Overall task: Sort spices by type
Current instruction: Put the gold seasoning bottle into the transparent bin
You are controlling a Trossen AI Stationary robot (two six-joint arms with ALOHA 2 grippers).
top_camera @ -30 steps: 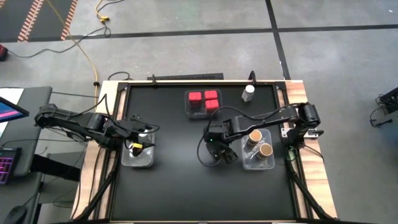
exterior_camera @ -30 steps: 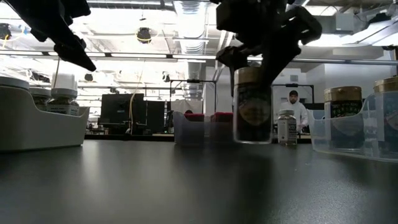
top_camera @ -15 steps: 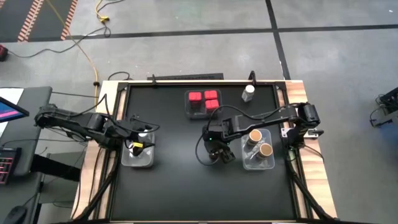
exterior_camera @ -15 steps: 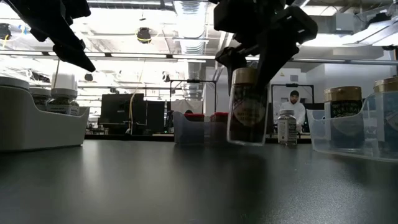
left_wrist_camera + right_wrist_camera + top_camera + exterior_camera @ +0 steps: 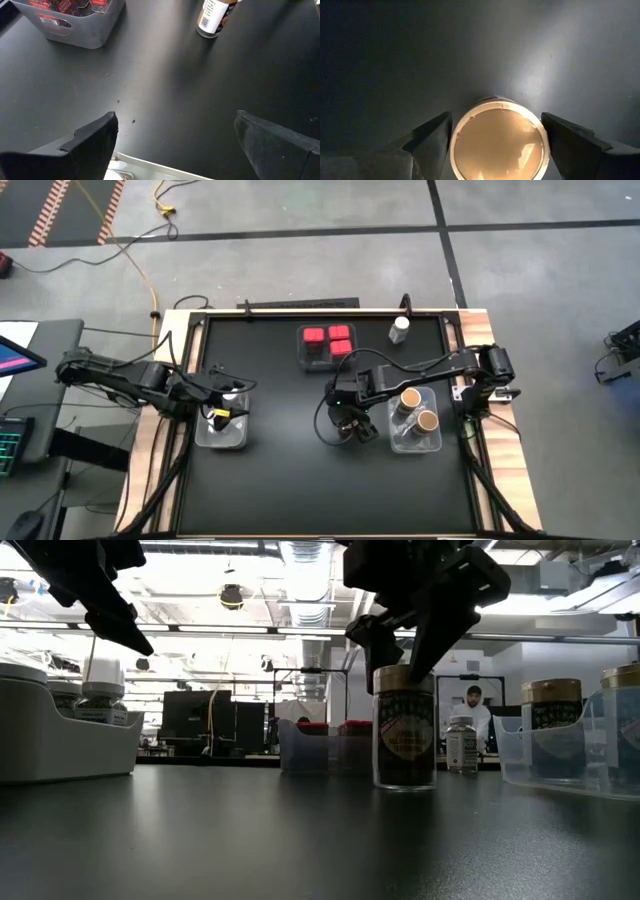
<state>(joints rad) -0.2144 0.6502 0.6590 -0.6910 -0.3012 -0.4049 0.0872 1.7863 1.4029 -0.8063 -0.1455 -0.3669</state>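
A tan-lidded spice jar [image 5: 404, 740] stands upright on its base on the black table, left of the right clear bin [image 5: 415, 435]. My right gripper [image 5: 496, 137] is open above it, pointing down, one finger on each side of the lid [image 5: 497, 145]. Two more tan-lidded jars [image 5: 410, 398] stand in that bin. Red-topped spices [image 5: 327, 340] sit in a bin at the far middle. A white-capped jar [image 5: 400, 328] stands alone at the far right. My left gripper [image 5: 180, 150] hangs open over the left bin [image 5: 220, 432], which holds white-capped jars [image 5: 100, 690]. My right gripper's fingers [image 5: 432, 140] come from above and stand close beside the rim of the jar's tan lid [image 5: 456, 131]. Whether they touch it, I cannot tell. The jar stands upright with its base on the table.
Bare black table lies near and between the bins. A raised wooden edge [image 5: 170, 380] frames the table. In the low view a person [image 5: 478, 715] stands far back in the room.
The tan-lidded jar hung clear of the table under my right gripper, tipped, then came down and now stands upright on the table. My right gripper has kept its place above it and has let it go.
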